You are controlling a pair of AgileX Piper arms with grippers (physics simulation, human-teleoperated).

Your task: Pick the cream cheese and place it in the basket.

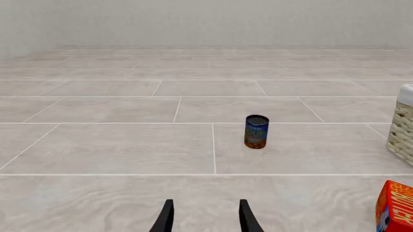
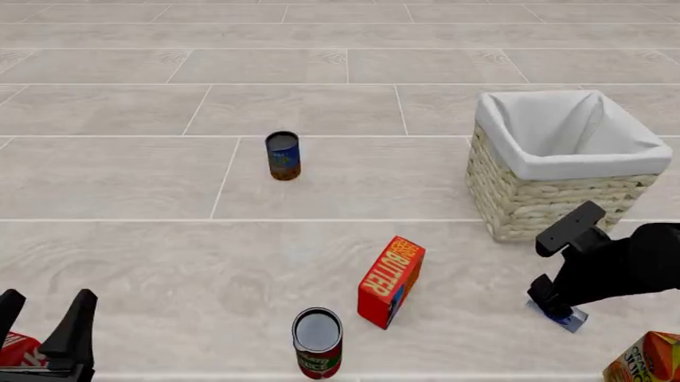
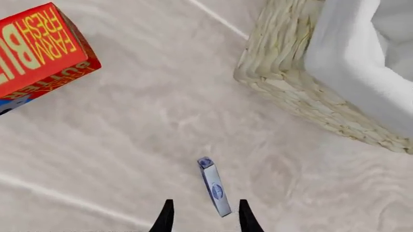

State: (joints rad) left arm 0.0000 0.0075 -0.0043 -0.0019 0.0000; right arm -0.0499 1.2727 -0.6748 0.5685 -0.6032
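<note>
Pale blue and thin on its edge, the cream cheese (image 3: 215, 188) lay on the floor just beside the basket (image 2: 552, 203), and the right gripper (image 3: 203, 216) hung over it, fingers apart either side, seemingly lined up to pinch it.

tiled floor (image 2: 127, 263) carrying cans, boxes, basket (image 2: 568, 199)

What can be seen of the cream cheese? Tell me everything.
The cream cheese is a small thin pale blue-grey box with a dark blue oval logo, cardboard by its look. It stands on a narrow edge on the floor, in front of the basket, between the right gripper's open fingers. Contact cannot be told.
</note>
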